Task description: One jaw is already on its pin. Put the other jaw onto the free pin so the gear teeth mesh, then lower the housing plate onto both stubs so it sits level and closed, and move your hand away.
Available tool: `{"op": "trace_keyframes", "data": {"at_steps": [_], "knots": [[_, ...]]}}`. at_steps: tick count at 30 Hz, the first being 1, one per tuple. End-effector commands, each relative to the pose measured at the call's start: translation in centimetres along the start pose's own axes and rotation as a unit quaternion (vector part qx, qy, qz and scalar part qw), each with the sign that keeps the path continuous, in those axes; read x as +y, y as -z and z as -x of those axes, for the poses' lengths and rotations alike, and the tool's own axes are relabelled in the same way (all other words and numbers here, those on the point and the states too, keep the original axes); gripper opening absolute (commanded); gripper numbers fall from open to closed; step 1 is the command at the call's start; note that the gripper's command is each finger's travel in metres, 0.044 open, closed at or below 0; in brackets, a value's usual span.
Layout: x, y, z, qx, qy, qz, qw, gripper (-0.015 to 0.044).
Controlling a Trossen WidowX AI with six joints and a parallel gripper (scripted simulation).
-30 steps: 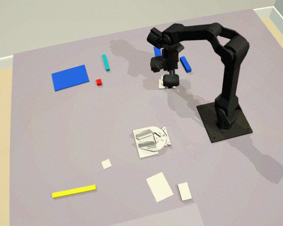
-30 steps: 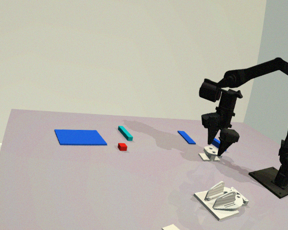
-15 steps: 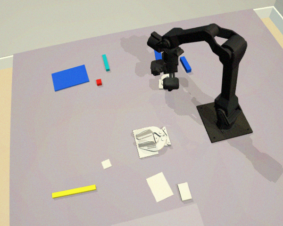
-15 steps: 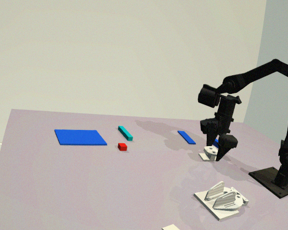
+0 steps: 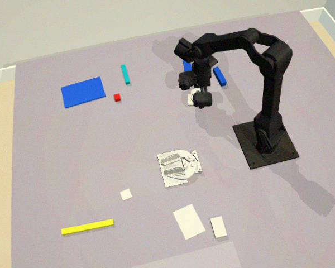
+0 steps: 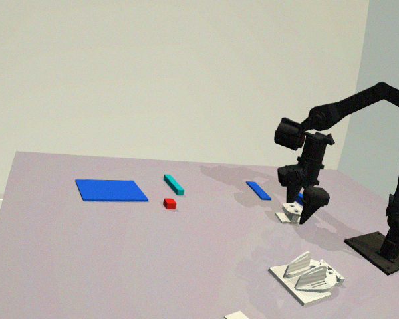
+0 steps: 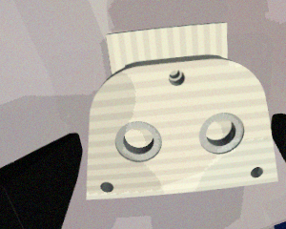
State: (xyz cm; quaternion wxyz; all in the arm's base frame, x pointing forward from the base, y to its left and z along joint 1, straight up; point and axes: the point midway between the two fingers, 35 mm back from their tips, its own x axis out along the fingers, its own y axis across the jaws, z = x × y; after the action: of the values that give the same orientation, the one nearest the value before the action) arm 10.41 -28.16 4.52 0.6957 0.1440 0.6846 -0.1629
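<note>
The white housing plate (image 5: 195,91) (image 6: 288,209) (image 7: 181,105) has a rounded edge, two large ringed holes and several small ones. It rests raised on a small white stand (image 5: 190,100) (image 6: 282,217) (image 7: 167,48). My gripper (image 5: 194,97) (image 6: 296,212) (image 7: 176,134) is open and empty, with one finger on each side of the plate. The white base (image 5: 170,183) (image 6: 304,300) lies nearer the front. Two jaws (image 5: 171,159) (image 6: 297,264) with upright fins sit on it, side by side. Whether their teeth mesh and both are fully on their pins is too small to tell.
Two blue bars (image 5: 219,76) (image 6: 258,190) lie behind and beside the stand. A blue slab (image 5: 83,92) (image 6: 111,190), teal bar (image 5: 125,74) (image 6: 173,184) and red cube (image 5: 117,97) (image 6: 169,203) lie left. A yellow bar (image 5: 87,226) and cream pieces (image 5: 188,221) lie at the front.
</note>
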Motion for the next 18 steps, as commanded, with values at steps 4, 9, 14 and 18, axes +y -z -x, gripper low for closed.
{"op": "trace_keyframes", "data": {"at_steps": [4,9,14,18], "knots": [[0.05,-0.03,-0.10,-0.001,-0.001,0.003,1.000,0.0440],[0.00,0.00,-0.05,0.000,0.000,0.000,1.000,0.0433],[0.00,0.00,-0.05,0.000,0.000,0.000,1.000,0.0400],[0.00,0.00,-0.05,0.000,0.000,0.000,1.000,0.0373]]}}
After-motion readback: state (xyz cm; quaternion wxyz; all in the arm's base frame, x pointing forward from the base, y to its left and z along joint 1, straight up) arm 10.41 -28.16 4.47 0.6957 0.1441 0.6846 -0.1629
